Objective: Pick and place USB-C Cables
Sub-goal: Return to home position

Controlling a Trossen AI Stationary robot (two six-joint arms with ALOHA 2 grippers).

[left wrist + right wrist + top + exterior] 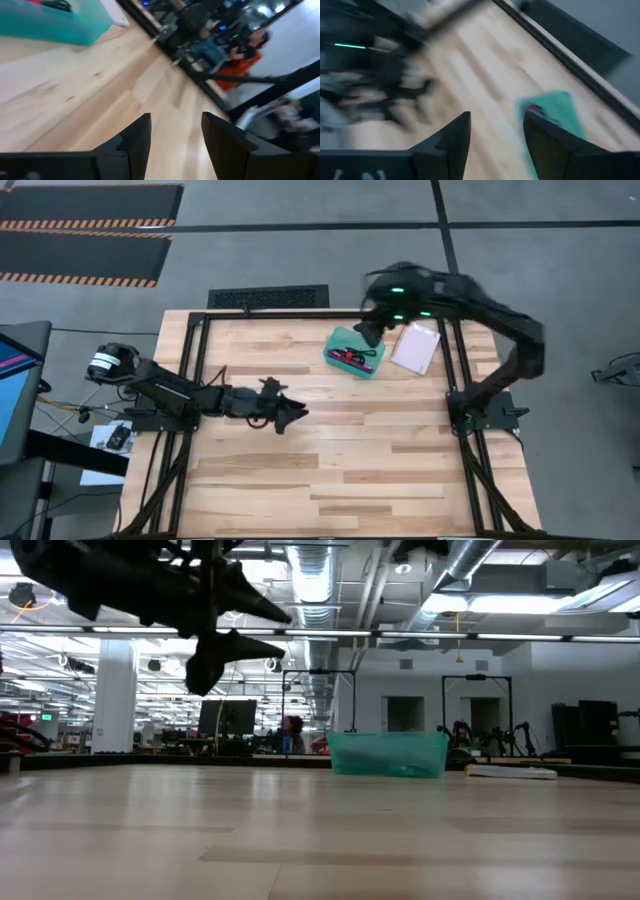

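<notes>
The teal tray sits on the table's far middle and holds cable bundles: I make out magenta-purple and black with red. The low view shows only the tray's wall. In the right wrist view the tray lies ahead with a magenta spot in it. My right gripper hovers above the tray's far right corner, open and empty. My left gripper is raised over the table's middle, left of centre, open and empty; the low view shows it high up.
A flat pale packet lies right of the tray, near the far right frame post. Black frame rails run along the table's left, right and far sides. Bare wood spreads over the near half. A person in orange stands beyond the table.
</notes>
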